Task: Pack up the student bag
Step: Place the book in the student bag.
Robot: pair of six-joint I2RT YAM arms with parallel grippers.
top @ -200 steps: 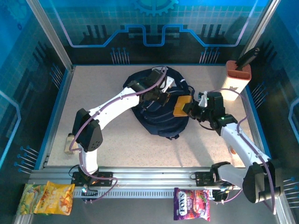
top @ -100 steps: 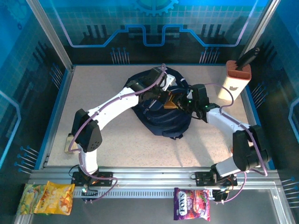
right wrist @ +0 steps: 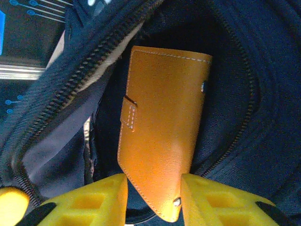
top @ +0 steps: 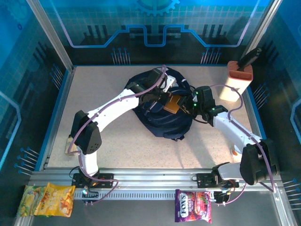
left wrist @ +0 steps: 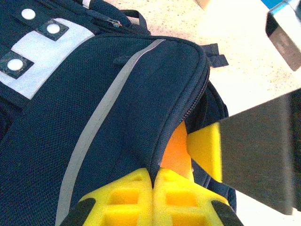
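The student bag [top: 162, 122] is laid on the table [top: 94, 84], and a fold of its navy fabric beside the zip is pinched in the left jaws, which are pressed together on it. The right jaws are held apart at the bag's unzipped mouth. An orange wallet [right wrist: 160, 136] is seen inside the bag just ahead of them, its near corner set between them.

Navy student bag [top: 162, 123], grey stripe; orange wallet [right wrist: 162, 132].
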